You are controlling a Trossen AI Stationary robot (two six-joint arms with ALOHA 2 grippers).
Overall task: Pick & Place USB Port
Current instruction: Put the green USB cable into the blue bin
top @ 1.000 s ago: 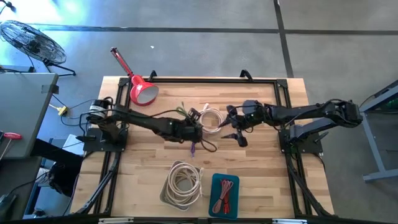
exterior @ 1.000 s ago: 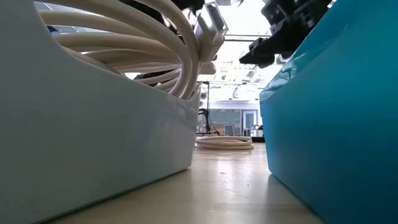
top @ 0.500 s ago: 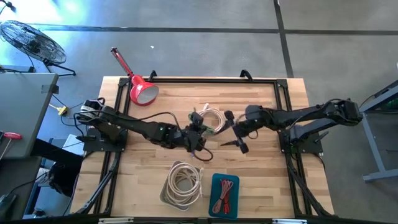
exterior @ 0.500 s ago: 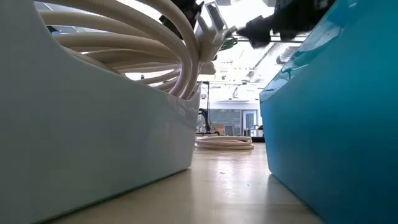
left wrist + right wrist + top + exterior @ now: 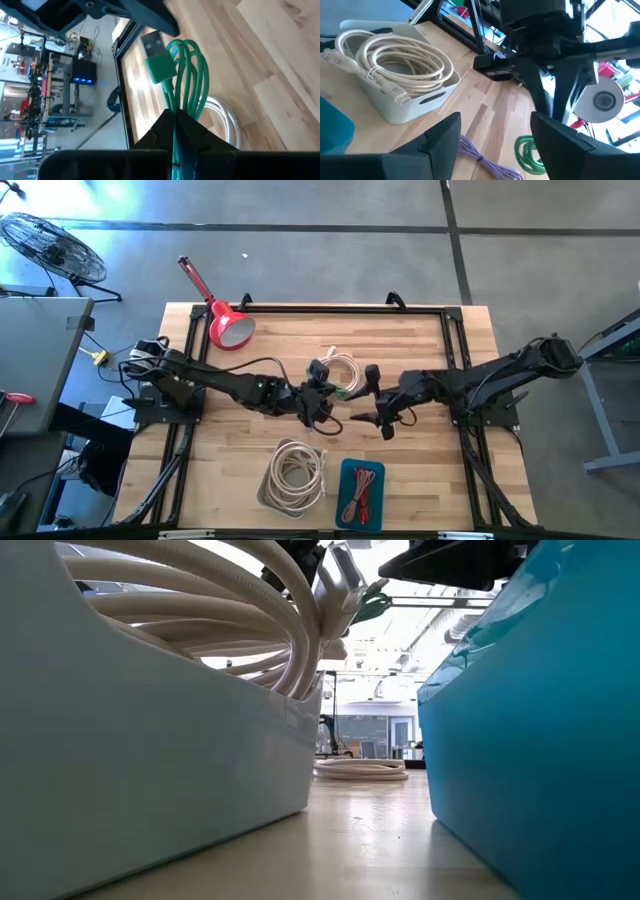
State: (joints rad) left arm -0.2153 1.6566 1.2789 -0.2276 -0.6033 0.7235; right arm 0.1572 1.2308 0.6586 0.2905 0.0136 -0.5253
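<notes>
Left claw [image 5: 318, 394] is clenched on the green USB cable [image 5: 181, 75]. The coiled loops and the green plug stick out just past its fingertips [image 5: 165, 131], lifted off the desk [image 5: 420, 340]. In the low view the green plug [image 5: 370, 602] hangs high up, above the bins.

Right claw [image 5: 378, 400] is released, fingers [image 5: 442, 137] spread wide, nothing between them. It faces the left claw at mid-desk, close but not touching; in the right wrist view the green coil [image 5: 530, 150] sits just beyond its fingers.

Around the claws:
- purple cable [image 5: 480, 156] on the wood, right under the left claw, just beside the green coil
- white cable coil [image 5: 342, 370] on the desk just behind the left claw
- white bin [image 5: 395, 107] with a cream cable [image 5: 297, 467] coiled inside, on the near side of both claws
- teal bin [image 5: 361, 493] holding red cables [image 5: 360, 492], beside the white bin, nearer the right claw
- red lamp [image 5: 226, 320] at the far desk corner, well apart from the left claw
</notes>
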